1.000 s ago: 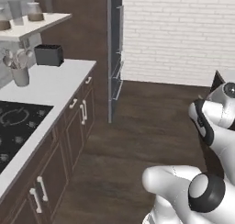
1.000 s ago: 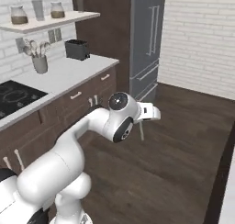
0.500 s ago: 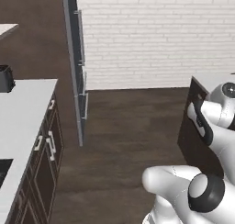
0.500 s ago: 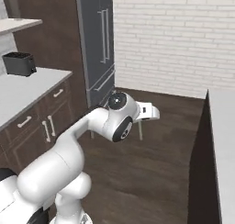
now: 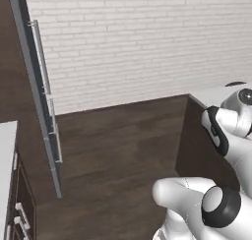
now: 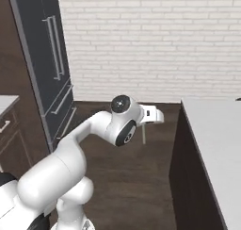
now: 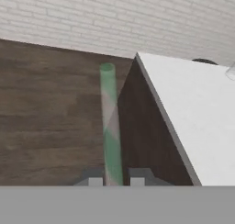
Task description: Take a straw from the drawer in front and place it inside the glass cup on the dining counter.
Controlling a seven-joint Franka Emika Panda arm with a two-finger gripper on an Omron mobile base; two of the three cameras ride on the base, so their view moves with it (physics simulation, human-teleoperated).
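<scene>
Straw (image 7: 110,126) clamped between the gripper (image 7: 115,178) tips looks like smooth, slightly translucent plastic, green with pale stripes, matt; the fingertips (image 7: 138,175) are dull grey. Right of the gripper, dining counter (image 7: 193,113) has a flat matt white top over a dark brown wood-look side. Below and beyond it, dark wood-plank floor (image 7: 46,113), and a rough matt white brick wall (image 7: 114,21) behind.

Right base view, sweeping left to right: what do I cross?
Dark fridge → robot arm's wrist joint → straw hanging from the shut gripper → dining counter.
</scene>
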